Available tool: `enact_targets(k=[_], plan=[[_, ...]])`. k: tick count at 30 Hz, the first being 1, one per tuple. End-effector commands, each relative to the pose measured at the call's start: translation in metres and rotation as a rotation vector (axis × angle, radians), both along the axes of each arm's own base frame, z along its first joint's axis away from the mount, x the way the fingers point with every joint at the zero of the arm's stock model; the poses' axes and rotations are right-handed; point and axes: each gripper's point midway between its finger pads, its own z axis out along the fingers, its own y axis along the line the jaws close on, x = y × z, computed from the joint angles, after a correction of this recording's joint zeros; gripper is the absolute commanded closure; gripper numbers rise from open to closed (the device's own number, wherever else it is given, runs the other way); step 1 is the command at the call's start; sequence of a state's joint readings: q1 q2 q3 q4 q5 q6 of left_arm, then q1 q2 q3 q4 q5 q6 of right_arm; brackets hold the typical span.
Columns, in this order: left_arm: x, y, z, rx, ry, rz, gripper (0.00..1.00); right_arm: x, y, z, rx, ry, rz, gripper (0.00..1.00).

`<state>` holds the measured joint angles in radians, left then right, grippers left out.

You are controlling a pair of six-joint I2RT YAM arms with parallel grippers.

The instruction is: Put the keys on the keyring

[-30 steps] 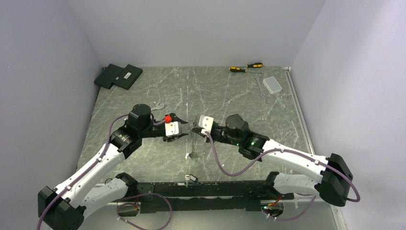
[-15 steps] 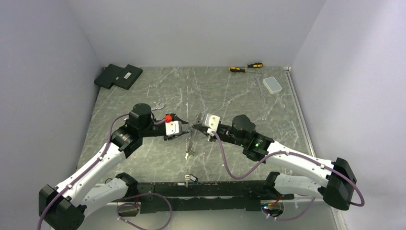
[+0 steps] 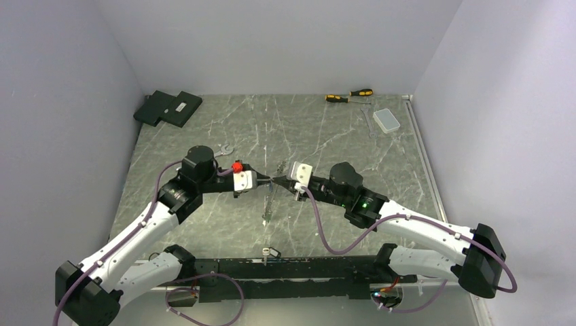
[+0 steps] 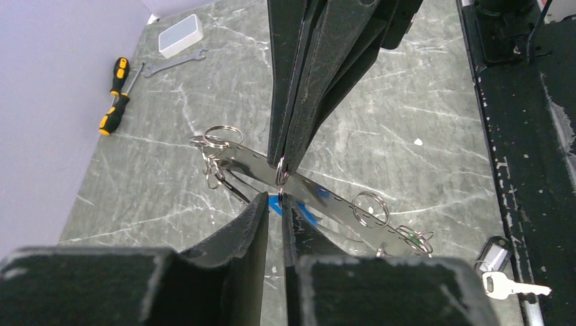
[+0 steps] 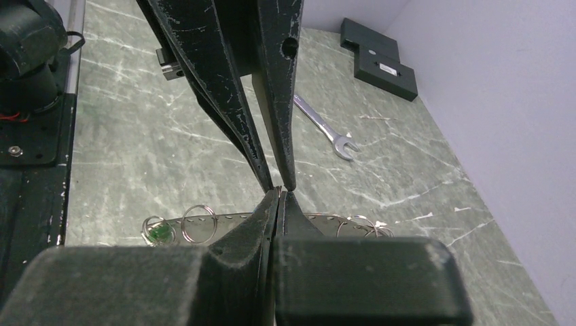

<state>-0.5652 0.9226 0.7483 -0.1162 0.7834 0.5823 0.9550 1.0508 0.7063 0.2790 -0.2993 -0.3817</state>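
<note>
The keyring (image 3: 269, 204) is a floppy silvery band carrying several small split rings; it hangs below both grippers and also shows in the left wrist view (image 4: 326, 197) and the right wrist view (image 5: 231, 217). The green key (image 4: 409, 237) sits on a ring at its low end and also shows in the right wrist view (image 5: 160, 232). The blue key (image 4: 273, 202) shows at the tips of my left gripper (image 4: 275, 198), which is still closing. My right gripper (image 5: 278, 192) is shut on a small split ring of the keyring. The two grippers (image 3: 266, 180) (image 3: 277, 179) meet tip to tip above the table.
A silver wrench (image 3: 227, 148) lies behind the left arm. Yellow-and-black screwdrivers (image 3: 348, 96), a white box (image 3: 388, 120) and a thin wrench (image 3: 367, 122) are at the back right. Black boxes (image 3: 168, 107) are at the back left. A silver key with a black fob (image 3: 270, 252) lies by the front rail.
The right gripper has risen a little and the left gripper has hardly shifted; the tips still meet. The hanging keyring has swung slightly left.
</note>
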Motion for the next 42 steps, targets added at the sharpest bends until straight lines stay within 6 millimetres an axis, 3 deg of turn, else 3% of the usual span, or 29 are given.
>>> enact_targets(k=[1, 4, 22, 42], plan=[[-0.003, -0.006, 0.008, -0.033, -0.014, -0.036, 0.87, -0.004, 0.003, 0.036, 0.11, -0.058, 0.031, 1.0], [-0.003, -0.006, 0.009, -0.035, -0.018, -0.041, 1.0, -0.003, 0.004, 0.035, 0.109, -0.058, 0.031, 1.0], [-0.007, -0.006, 0.011, -0.033, -0.015, -0.056, 1.0, 0.004, -0.007, 0.045, 0.308, -0.045, -0.045, 1.0], [-0.011, -0.005, 0.015, -0.04, -0.018, -0.071, 1.0, -0.006, 0.0, 0.065, 0.439, -0.045, 0.03, 1.0]])
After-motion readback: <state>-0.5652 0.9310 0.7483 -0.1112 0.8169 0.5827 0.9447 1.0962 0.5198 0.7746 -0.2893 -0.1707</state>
